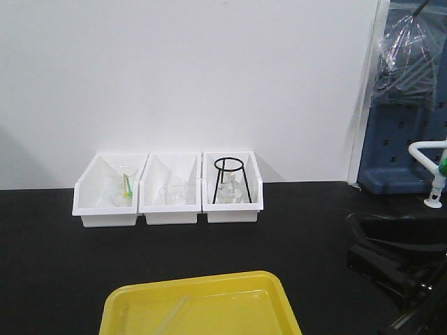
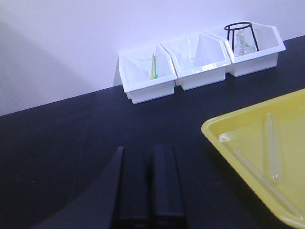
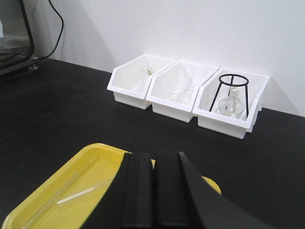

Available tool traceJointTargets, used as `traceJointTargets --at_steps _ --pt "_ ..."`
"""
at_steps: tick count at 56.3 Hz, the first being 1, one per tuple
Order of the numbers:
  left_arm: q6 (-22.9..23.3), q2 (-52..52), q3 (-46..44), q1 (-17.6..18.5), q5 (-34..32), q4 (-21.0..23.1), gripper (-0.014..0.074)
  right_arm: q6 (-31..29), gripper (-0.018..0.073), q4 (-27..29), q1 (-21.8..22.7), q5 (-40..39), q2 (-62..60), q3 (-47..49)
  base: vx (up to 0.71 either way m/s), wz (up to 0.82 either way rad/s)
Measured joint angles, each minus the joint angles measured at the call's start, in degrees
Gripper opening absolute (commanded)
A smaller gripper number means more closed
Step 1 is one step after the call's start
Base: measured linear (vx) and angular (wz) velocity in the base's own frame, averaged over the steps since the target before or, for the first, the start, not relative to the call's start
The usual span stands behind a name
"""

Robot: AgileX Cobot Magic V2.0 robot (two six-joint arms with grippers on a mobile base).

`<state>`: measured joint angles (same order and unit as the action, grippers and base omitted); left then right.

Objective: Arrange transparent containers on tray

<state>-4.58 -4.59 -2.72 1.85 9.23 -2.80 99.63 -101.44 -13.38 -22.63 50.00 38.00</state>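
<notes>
Two thin clear glass tubes lie flat inside the yellow tray point(image 2: 224, 131), one nearly straight point(image 2: 272, 145) and one slanting point(image 2: 259, 176) toward the near rim, lying close together; contact between them cannot be told. They are smooth, round-bottomed and open at one end, so hard to see against the glossy plastic. Being round, they would likely roll or knock together if the shallow tray with its low raised rim were bumped, and thin glass could crack.

The left claw point(image 2: 147, 188) hangs over the bare black table point(image 2: 71, 138) just beside the tray, its black fingers pressed together and holding nothing. The right claw point(image 3: 153, 191) hovers to the right of the tray, likewise pressed together and empty.

Against the white wall stand three white plastic bins point(image 1: 169, 188) holding squat beakers, a round flask and a black wire stand point(image 1: 229, 180).
</notes>
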Motion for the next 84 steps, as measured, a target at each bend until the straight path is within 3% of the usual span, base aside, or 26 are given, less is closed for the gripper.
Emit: traceJointTargets --at_steps 9,76,81,84 --pt "0.00 5.02 4.13 0.00 2.12 -0.04 -0.0008 0.00 -0.0011 0.00 0.00 0.00 0.00 0.00 0.00 0.00" --pt "0.00 5.24 4.13 -0.05 3.76 -1.11 -0.0008 0.00 -0.0011 0.09 0.00 0.00 0.00 -0.04 0.00 0.00" --pt "0.00 5.24 4.13 -0.05 3.76 -1.11 -0.0008 -2.49 -0.0011 3.48 0.00 0.46 0.00 -0.04 0.00 0.00" --pt "0.00 5.24 4.13 -0.05 3.76 -1.11 -0.0008 -7.18 -0.0011 8.86 0.00 1.47 0.00 -0.04 0.00 0.00"
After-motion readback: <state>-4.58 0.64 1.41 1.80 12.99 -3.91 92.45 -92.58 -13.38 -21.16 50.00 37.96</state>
